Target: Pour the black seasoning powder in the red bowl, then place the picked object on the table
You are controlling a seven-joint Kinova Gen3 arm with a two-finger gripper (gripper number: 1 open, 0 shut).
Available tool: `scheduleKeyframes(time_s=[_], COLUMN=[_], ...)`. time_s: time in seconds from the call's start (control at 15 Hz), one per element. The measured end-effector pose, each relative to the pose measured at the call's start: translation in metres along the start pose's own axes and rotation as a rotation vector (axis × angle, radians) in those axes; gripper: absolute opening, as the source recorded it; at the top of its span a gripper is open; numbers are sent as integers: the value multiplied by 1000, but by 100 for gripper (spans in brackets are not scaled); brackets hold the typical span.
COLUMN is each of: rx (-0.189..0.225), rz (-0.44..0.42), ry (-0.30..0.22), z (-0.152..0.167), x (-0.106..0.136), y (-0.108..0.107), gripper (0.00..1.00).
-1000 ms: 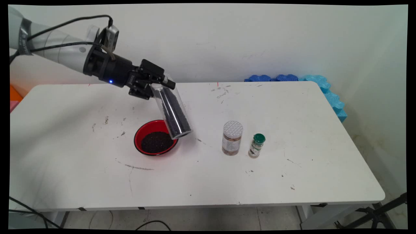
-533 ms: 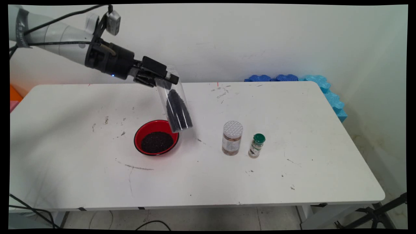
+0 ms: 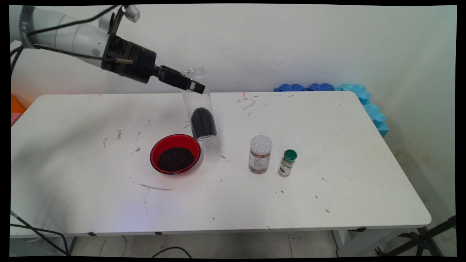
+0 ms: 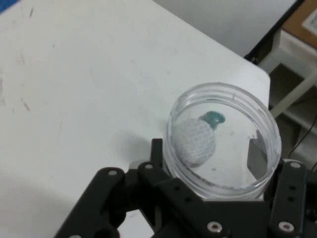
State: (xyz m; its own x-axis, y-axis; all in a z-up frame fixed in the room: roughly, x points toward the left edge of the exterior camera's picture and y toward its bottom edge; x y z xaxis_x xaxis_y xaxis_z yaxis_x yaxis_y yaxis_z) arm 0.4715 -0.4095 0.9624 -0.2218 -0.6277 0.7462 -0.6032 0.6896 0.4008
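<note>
My gripper (image 3: 192, 84) is shut on a clear plastic jar (image 3: 199, 105), held near its open top, above the table. The jar hangs almost upright, slightly tilted, with dark grains settled in its lower part (image 3: 203, 123). It is just right of and behind a red bowl (image 3: 175, 153) that holds a heap of the same dark grains. In the hand view the jar (image 4: 223, 139) fills the space between my fingers (image 4: 157, 151), and the white lid of another jar and a green cap show through its clear wall.
A jar with a white patterned lid (image 3: 260, 154) and a small spice bottle with a green cap (image 3: 288, 162) stand right of the bowl. Blue foam pieces (image 3: 364, 100) lie at the table's far right corner. Black cables hang from the arm.
The jar has swung from a steep pouring tilt over the bowl to nearly upright and risen, moving slightly right. The grains slid back down to its bottom.
</note>
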Motion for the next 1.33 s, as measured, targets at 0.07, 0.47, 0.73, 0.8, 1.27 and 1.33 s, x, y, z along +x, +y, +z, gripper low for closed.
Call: scheduleKeyframes(time_s=[0.07, 0.47, 0.73, 0.8, 1.27, 1.33], rx=[1, 26, 36, 36, 39, 42], rz=[62, 340, 423, 432, 458, 454], ry=[-3, -11, -10, -10, -15, -16], z=[2, 18, 28, 30, 55, 60], x=[1, 1, -2, -3, -20, -25], y=[1, 5, 8, 9, 12, 11], gripper=[0, 0, 0, 0, 0, 0])
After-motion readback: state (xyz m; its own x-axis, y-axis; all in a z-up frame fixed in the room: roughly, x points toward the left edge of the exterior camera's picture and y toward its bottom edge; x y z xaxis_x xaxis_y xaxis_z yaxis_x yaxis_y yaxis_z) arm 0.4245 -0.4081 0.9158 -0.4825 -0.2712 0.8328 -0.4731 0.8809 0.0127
